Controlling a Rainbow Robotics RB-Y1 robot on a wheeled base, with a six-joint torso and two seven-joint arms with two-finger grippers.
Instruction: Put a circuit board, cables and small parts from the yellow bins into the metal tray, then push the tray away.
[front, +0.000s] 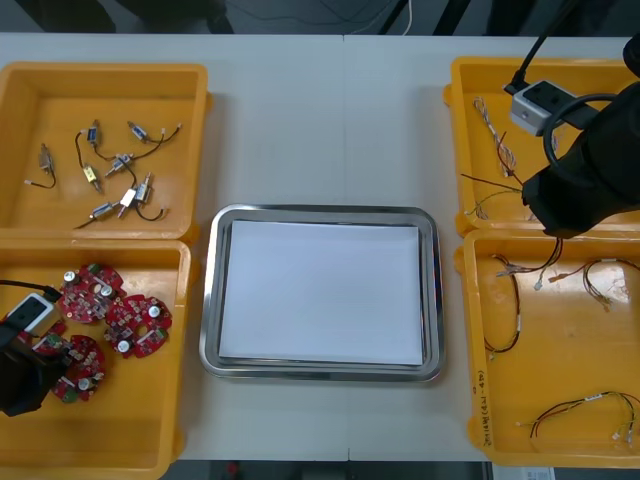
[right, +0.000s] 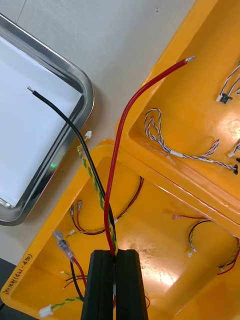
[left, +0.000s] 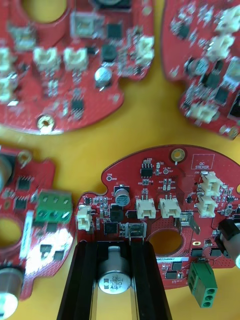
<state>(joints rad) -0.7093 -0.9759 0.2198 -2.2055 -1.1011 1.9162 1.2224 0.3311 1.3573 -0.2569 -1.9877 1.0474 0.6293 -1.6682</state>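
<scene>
1. Nearest: my left gripper (left: 115, 250) is down in the near-left yellow bin (front: 130, 420). Its fingers are closed against a silver cylinder (left: 114, 280) standing on one circuit board (left: 165, 200), with the neighbouring boards (left: 75, 60) lying just beside. I judge a slow, straight lift best. A hold on one component may let the board swing and catch a neighbour.
2. Middle: the metal tray (front: 325, 212), white inside, sits between the bins with nothing in it. The open middle is my target for both loads.
3. Farther, to the right: my right gripper (right: 114, 252) is clamped on a cable bundle (right: 106, 210) of red, black and a yellow-green twist. It hangs above the seam between the near-right bin (front: 560, 350) and the far-right bin (front: 470, 70). The loose ends are long, so I should bring the gripper itself over the white and lower it before letting go, or they may drape over the rim.
4. Farthest: the small metal parts (front: 110, 170) lie in the far-left bin, not yet fetched.
</scene>
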